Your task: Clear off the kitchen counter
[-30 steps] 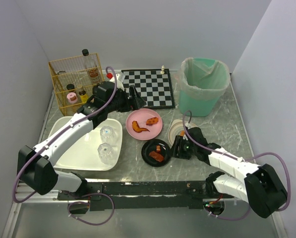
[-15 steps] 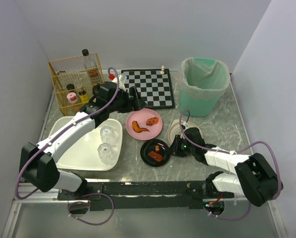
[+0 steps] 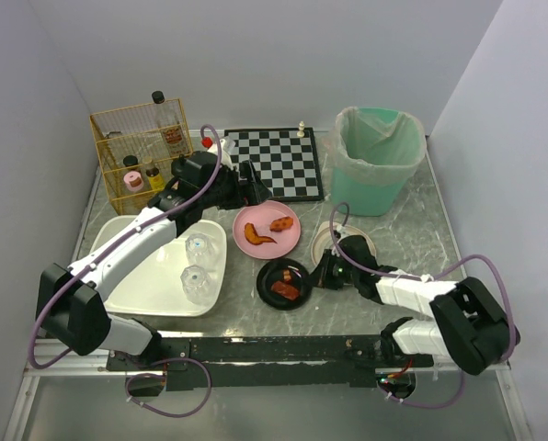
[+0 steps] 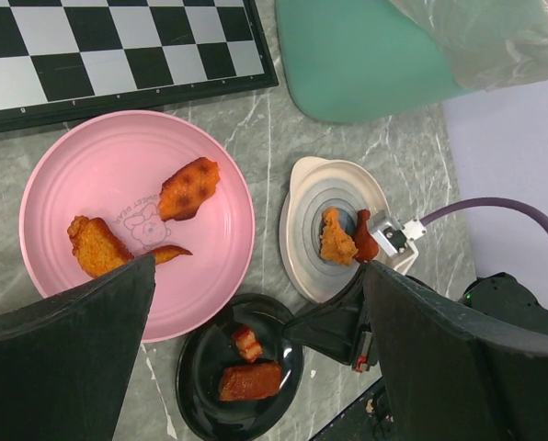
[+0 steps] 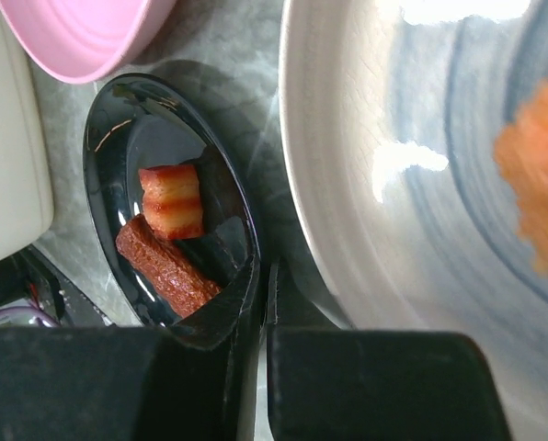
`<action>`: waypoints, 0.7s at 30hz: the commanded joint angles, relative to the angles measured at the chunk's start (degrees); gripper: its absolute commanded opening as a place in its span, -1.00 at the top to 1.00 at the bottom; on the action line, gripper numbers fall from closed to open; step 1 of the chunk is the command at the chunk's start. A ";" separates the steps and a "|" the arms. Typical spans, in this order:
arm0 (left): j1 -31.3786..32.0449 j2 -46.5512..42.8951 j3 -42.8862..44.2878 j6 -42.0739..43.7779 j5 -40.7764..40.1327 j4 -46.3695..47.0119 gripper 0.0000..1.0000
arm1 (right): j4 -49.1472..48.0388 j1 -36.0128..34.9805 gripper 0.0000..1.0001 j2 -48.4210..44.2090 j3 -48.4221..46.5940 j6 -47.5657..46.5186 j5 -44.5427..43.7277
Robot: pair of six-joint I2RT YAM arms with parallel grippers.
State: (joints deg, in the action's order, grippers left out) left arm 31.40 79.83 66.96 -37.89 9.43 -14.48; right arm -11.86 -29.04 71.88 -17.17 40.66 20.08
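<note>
The kitchen counter [image 3: 412, 241] is grey marble. On it lies a small black plate [image 3: 283, 283] with two reddish food pieces. My right gripper [image 3: 315, 273] is shut on that plate's right rim; in the right wrist view one finger lies inside the black plate [image 5: 164, 165] and the other outside, with my right gripper [image 5: 263, 268] pinching the rim. A pink plate [image 3: 267, 230] holds two orange pieces. My left gripper [image 3: 253, 188] hovers open above it, holding nothing; the left wrist view shows the pink plate [image 4: 136, 220] and black plate [image 4: 240, 381] below my left gripper [image 4: 256, 276].
A cream plate [image 3: 334, 237] with fried chicken lies just behind the right gripper. A green lined bin [image 3: 380, 156] stands at the back right, beside a chessboard [image 3: 274, 163]. A white tub [image 3: 145, 276] with two glasses sits left. A yellow wire basket [image 3: 136, 152] holds bottles.
My right gripper slid left to the black plate and closed on its rim, nudging the plate slightly left. The left gripper stayed in place and now holds still, open.
</note>
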 commanded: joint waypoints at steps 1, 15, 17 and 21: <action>-0.02 -1.17 2.12 0.89 1.47 0.77 -0.99 | 13.24 -0.41 1.00 -5.68 -4.52 -1.99 -5.13; -0.11 -4.07 6.78 2.47 0.32 -2.66 -0.99 | 34.00 2.31 1.00 -6.40 -31.60 -2.96 -0.66; -0.20 -4.95 6.52 2.64 -0.20 -3.36 -0.99 | 34.18 3.98 1.00 -6.05 -34.15 -2.70 1.18; -0.28 -6.44 5.55 2.91 -0.64 -3.97 -0.99 | 35.58 7.32 1.00 -6.22 -38.36 -2.96 2.78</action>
State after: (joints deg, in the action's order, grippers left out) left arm 31.40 76.47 71.59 -36.38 9.43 -18.06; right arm 21.63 -24.56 66.02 -50.22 37.12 19.70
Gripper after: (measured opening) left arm 0.994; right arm 0.056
